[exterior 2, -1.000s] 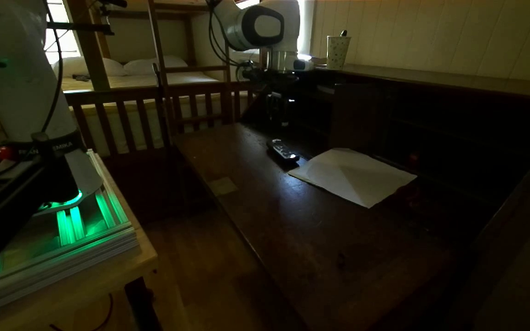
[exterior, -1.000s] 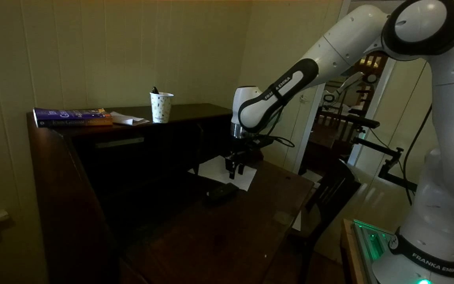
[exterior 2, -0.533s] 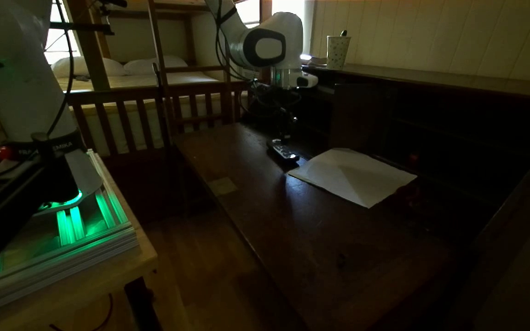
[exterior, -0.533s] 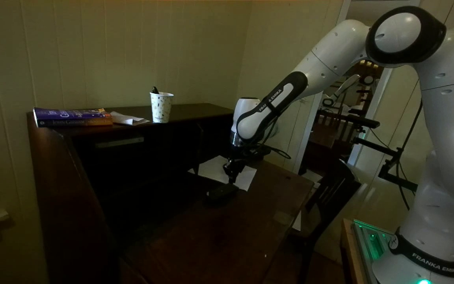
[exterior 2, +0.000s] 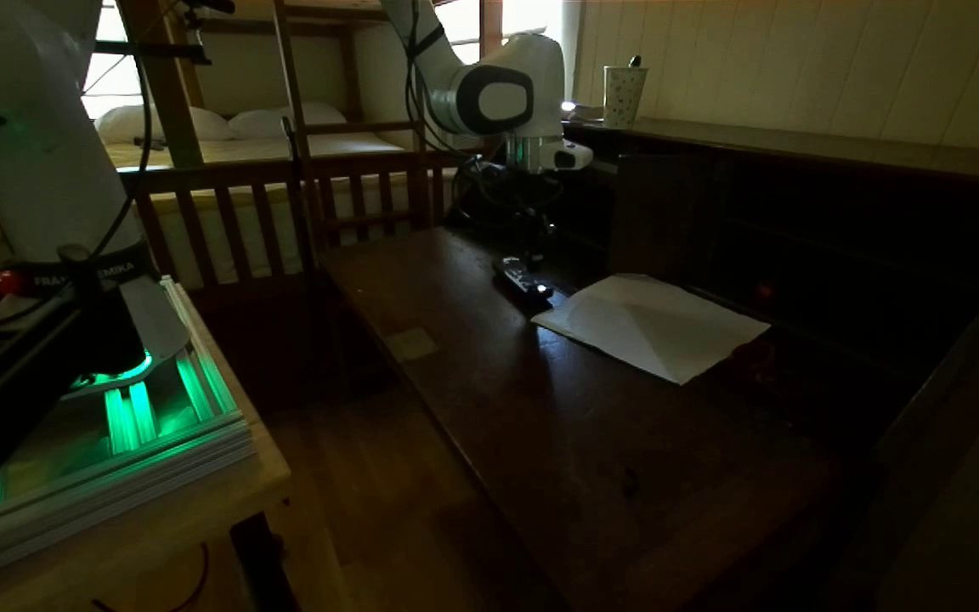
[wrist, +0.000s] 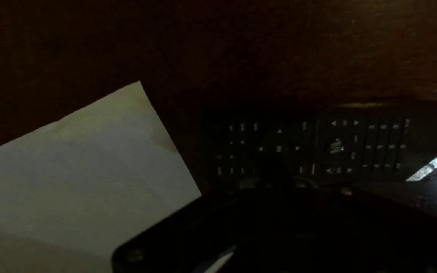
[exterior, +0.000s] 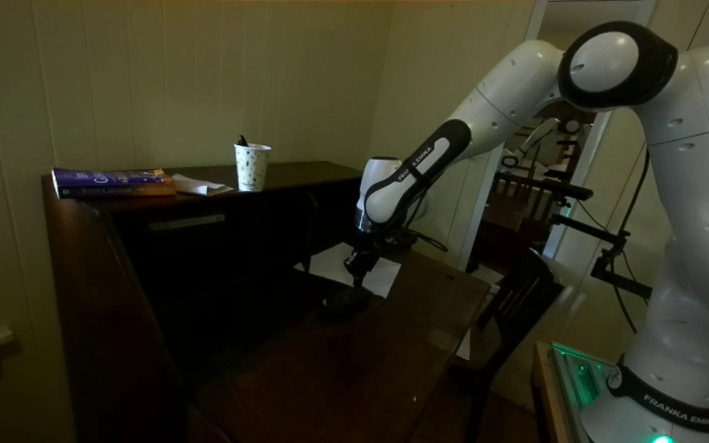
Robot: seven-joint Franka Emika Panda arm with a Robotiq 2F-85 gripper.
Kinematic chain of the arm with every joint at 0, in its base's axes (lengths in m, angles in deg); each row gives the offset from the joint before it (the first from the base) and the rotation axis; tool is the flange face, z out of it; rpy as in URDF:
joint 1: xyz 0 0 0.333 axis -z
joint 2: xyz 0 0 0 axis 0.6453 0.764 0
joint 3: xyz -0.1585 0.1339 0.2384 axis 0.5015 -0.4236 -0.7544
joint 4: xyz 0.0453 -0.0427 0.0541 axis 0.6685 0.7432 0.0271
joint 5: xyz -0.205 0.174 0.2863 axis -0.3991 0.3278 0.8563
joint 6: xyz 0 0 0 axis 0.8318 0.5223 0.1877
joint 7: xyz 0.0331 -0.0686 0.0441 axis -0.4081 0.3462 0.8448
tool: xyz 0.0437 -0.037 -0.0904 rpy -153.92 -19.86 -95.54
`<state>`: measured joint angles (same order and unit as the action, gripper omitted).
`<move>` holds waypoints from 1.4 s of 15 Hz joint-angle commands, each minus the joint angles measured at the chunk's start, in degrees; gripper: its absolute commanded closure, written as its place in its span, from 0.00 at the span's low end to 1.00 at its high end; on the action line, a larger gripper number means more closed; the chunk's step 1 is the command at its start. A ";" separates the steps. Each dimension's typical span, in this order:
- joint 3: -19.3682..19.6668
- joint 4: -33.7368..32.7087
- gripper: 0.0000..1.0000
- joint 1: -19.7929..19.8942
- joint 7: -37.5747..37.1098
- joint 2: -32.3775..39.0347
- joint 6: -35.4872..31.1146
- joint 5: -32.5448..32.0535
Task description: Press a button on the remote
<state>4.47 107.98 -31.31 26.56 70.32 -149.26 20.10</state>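
A dark remote point(wrist: 328, 146) with rows of pale-marked buttons lies face up on the brown desk point(exterior 2: 540, 425). It also shows in both exterior views, as a dim block point(exterior: 345, 303) and as a glinting bar, the remote point(exterior 2: 517, 276). My gripper point(exterior: 357, 283) points down just over the remote, its fingers together and nothing between them. In the wrist view the dark gripper point(wrist: 273, 163) reaches over the lower side of the arrow-button ring, next to the centre key. Whether the tips touch a button cannot be told in this dim light.
A white sheet of paper point(exterior 2: 659, 327) lies beside the remote. The desk's dark upper shelf unit rises behind, bearing books point(exterior: 114, 183) and a patterned cup point(exterior: 252, 167). A dark chair point(exterior: 517, 298) stands at the desk's side.
My gripper has come down from above the desk to the remote, and its fingers have gone from apart to together. Over the last half second it shifted only slightly. The remote has stayed put.
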 commanded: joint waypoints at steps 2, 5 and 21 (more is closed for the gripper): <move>0.08 -1.98 1.00 0.49 0.32 2.16 0.02 0.75; 0.42 -2.00 1.00 0.35 -0.08 2.47 0.69 0.60; 0.33 -3.62 1.00 -0.26 -0.65 5.69 2.85 0.31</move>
<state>5.00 106.55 -31.22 26.42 72.78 -148.03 20.10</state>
